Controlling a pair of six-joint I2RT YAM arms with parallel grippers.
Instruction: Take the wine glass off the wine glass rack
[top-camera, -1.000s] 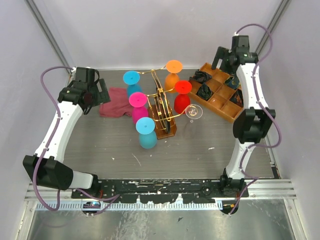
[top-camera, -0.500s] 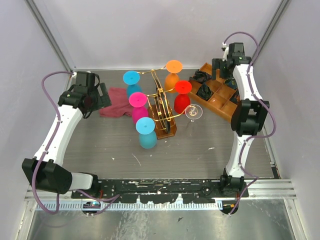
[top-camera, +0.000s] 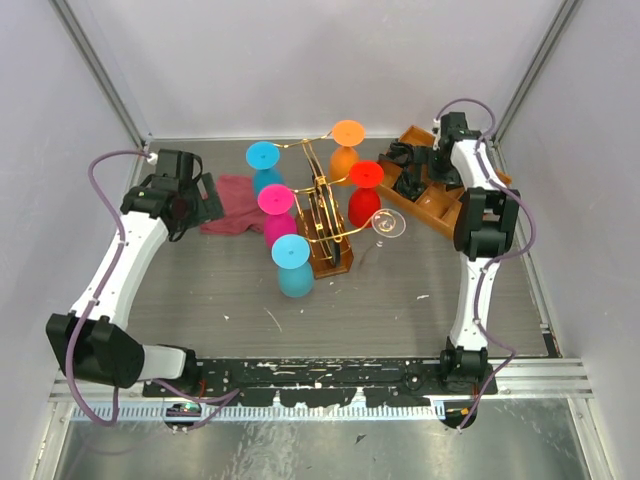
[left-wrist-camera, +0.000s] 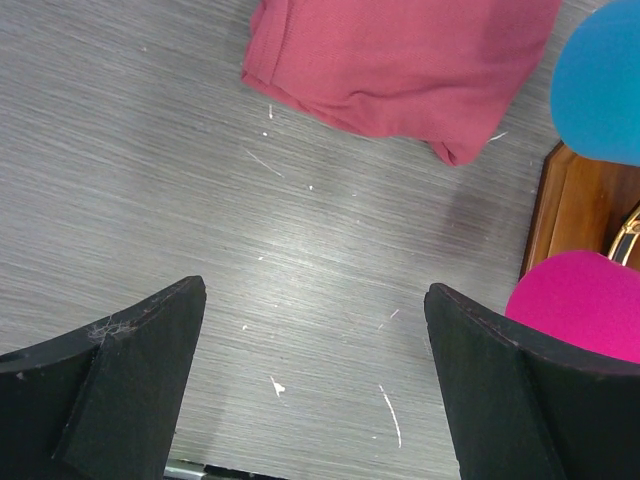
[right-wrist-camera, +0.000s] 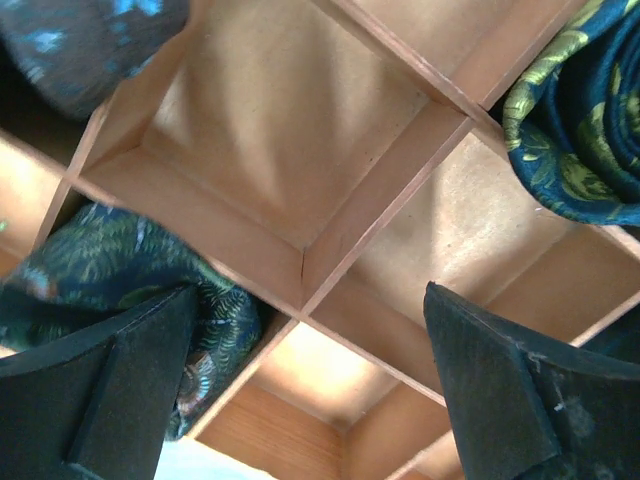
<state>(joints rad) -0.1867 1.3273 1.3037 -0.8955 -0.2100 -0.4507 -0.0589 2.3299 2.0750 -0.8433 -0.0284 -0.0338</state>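
Wine glass (top-camera: 388, 224) unmoved; right fingers (right-wrist-camera: 500, 400) now over tray (right-wrist-camera: 250, 215).

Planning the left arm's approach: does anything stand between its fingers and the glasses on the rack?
Nothing upright. Only the pink cloth lies flat on the table between the left gripper and the wine glass rack. The magenta glass on the rack's near side looks unobstructed.

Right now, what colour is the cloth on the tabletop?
Pinkish red cloth, clearest in the left wrist view.
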